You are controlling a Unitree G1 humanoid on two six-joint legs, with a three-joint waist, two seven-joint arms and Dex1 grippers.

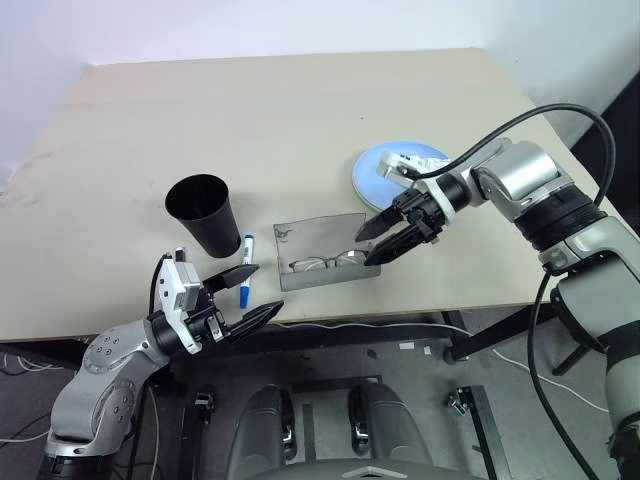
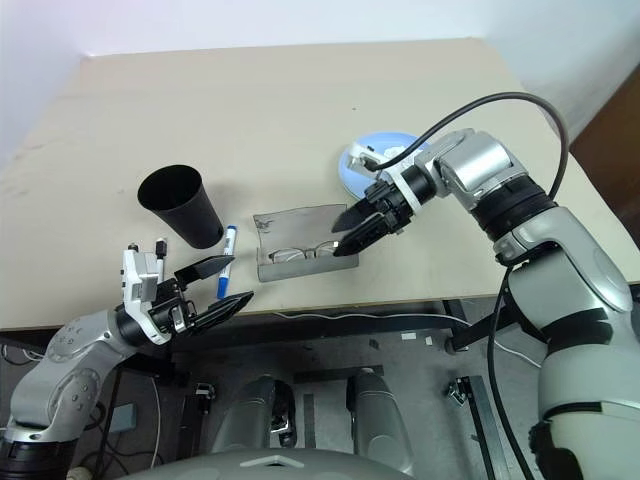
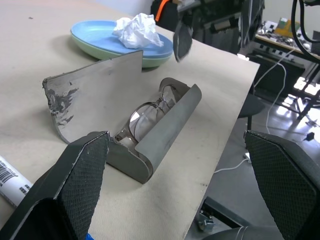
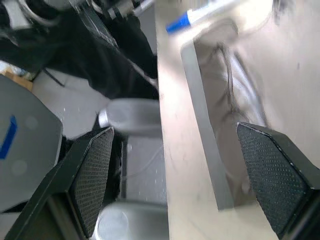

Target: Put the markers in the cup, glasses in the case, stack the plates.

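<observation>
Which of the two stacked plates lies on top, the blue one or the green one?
The blue plate lies on top, carrying the crumpled tissue; the green plate shows beneath its rim.

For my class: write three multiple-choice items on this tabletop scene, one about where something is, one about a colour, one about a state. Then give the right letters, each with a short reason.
1. Where are the thin wire-rimmed glasses?
A. Inside the tall black tapered cup
B. In the open grey hinged case
C. On the stacked plates

2. What colour is the cap of the white marker lying beside the tall black tapered cup?
A. Blue
B. Red
C. Green

3. How do the two black fingers of the right gripper stand?
A. Shut on the marker
B. Shut on the crumpled tissue
C. Open, holding nothing

Answers:
1 B: the left wrist view shows the lenses resting in the open grey hinged case.
2 A: its cap is blue in the head views.
3 C: the fingers are spread above the case, with nothing between them.
</observation>
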